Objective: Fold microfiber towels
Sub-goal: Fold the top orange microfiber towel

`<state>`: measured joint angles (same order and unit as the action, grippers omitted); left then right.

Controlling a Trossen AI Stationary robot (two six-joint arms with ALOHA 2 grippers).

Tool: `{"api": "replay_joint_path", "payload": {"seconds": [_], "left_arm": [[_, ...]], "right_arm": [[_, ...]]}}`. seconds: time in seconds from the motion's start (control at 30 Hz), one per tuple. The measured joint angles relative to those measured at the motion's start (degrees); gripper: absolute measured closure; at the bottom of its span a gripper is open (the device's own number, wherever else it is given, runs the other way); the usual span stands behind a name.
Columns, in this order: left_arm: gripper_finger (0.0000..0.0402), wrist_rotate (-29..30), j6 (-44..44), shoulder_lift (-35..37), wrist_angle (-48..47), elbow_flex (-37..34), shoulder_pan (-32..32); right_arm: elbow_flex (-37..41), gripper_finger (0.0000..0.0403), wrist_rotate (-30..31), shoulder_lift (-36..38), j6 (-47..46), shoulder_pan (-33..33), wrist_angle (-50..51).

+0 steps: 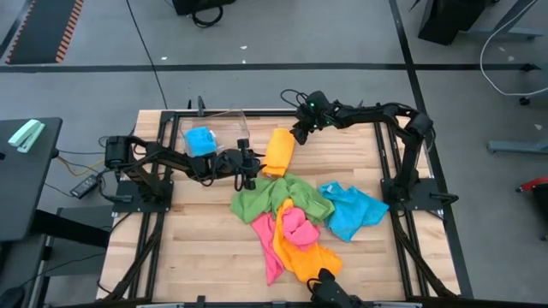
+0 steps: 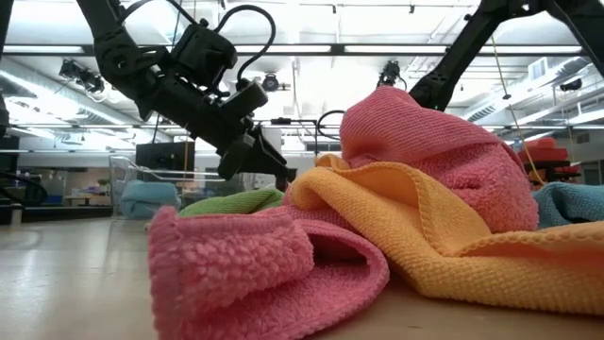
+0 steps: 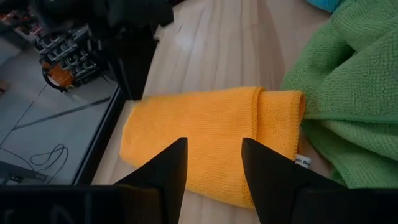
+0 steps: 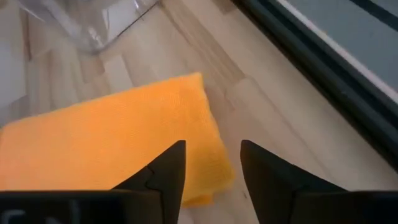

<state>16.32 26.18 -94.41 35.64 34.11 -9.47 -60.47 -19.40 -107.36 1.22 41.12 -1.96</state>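
two grippers hover over one folded orange towel (image 1: 279, 151) that lies flat on the wooden table (image 1: 197, 248), just right of the clear plastic bin (image 1: 224, 127) and touching the green towel (image 1: 272, 198) at its near end. the left gripper (image 1: 249, 177) hangs beside the folded towel's near left corner, its fingers (image 3: 163, 174) spread apart with nothing between them. the right gripper (image 1: 299, 131) sits at the towel's far right corner, its fingers (image 4: 163, 169) likewise spread and empty, the cloth lying loose below them. inside the bin rests a blue towel (image 1: 202, 140). the remaining towels lie heaped in the middle of the table: the green one on the far side, a pink towel (image 1: 291, 227) bunched over an orange-yellow towel (image 1: 310, 257), and a second blue towel (image 1: 353, 211) crumpled off to the right.
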Motion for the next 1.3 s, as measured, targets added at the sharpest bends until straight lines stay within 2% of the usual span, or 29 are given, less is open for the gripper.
{"api": "replay_joint_path", "payload": {"seconds": [0.13, 0.37, 0.63, 0.8, 1.3], "left_arm": [[0.024, 0.0, -0.3, 0.0, -0.6, 0.0, 0.0], [0.024, 0.0, -1.1, 0.0, -1.3, 0.0, 0.0], [0.0243, 0.0, -1.1, 0.0, -1.6, 0.0, 0.0], [0.0245, 0.0, -1.2, 0.0, -1.6, 0.0, 0.0], [0.0257, 0.0, -1.7, 0.0, -2.1, 0.0, 0.0]], "right_arm": [[0.0, 0.0248, -0.9, -2.6, -1.0, -0.3, -0.6], [0.0, 0.0259, -0.2, -2.8, 0.2, -1.3, 1.3], [0.0, 0.0352, 0.5, -2.8, 0.4, -1.1, 2.1], [-1.1, 0.0385, 0.5, -2.8, -2.6, -0.7, 2.8], [-3.2, 0.039, 2.3, 0.1, -9.7, -3.4, 12.7]]}}
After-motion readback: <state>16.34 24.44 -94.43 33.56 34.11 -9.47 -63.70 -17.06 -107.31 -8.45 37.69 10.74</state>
